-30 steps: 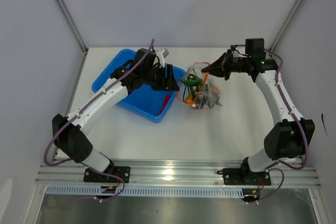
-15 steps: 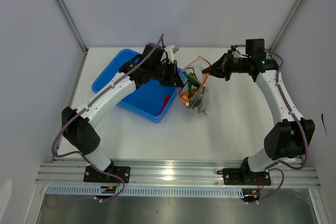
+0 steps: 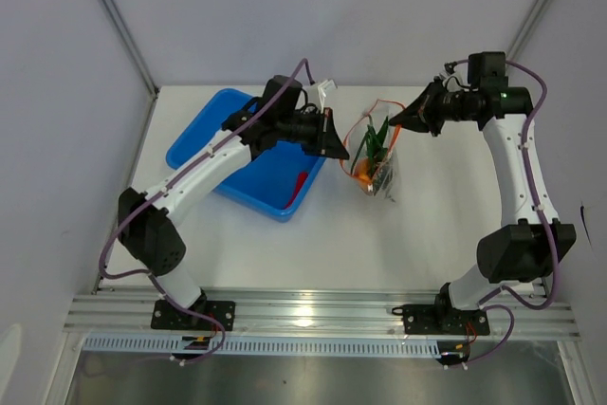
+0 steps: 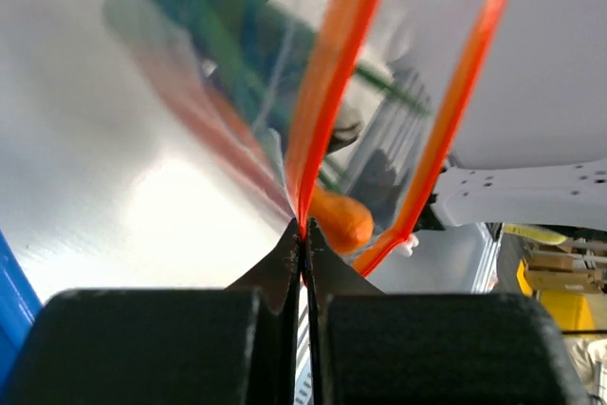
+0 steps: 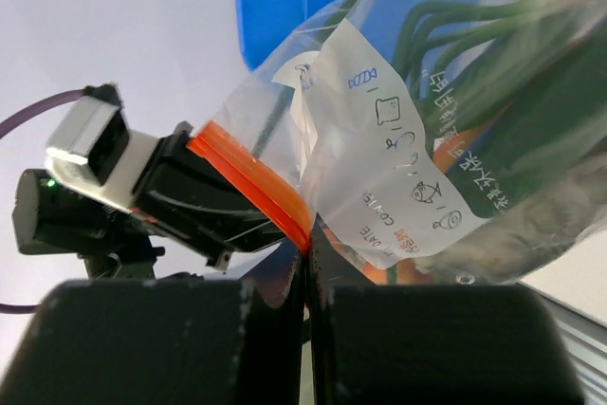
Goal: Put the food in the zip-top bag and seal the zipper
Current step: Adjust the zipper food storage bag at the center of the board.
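Note:
The zip-top bag (image 3: 379, 163) hangs off the table between both grippers, its mouth spread apart. My left gripper (image 3: 343, 149) is shut on one side of the orange-red zipper (image 4: 332, 73), and in its wrist view the strip sits pinched right at the tips (image 4: 303, 230). On the opposite side of the zipper (image 5: 251, 182), my right gripper (image 3: 395, 125) is shut at the rim (image 5: 308, 239). Food shows through the plastic: green stems (image 5: 474, 54) and an orange piece (image 4: 343, 220). A red chili (image 3: 298, 183) lies in the blue tray.
The blue tray (image 3: 204, 135) sits at the back left under my left arm. White walls and metal frame posts close in the table's back and sides. The bag's white printed label (image 5: 398, 139) faces the right wrist camera.
My left gripper swung right from over the tray to the bag's mouth and shut on the zipper strip. Both arms then raised the bag, which shifted right and now hangs.

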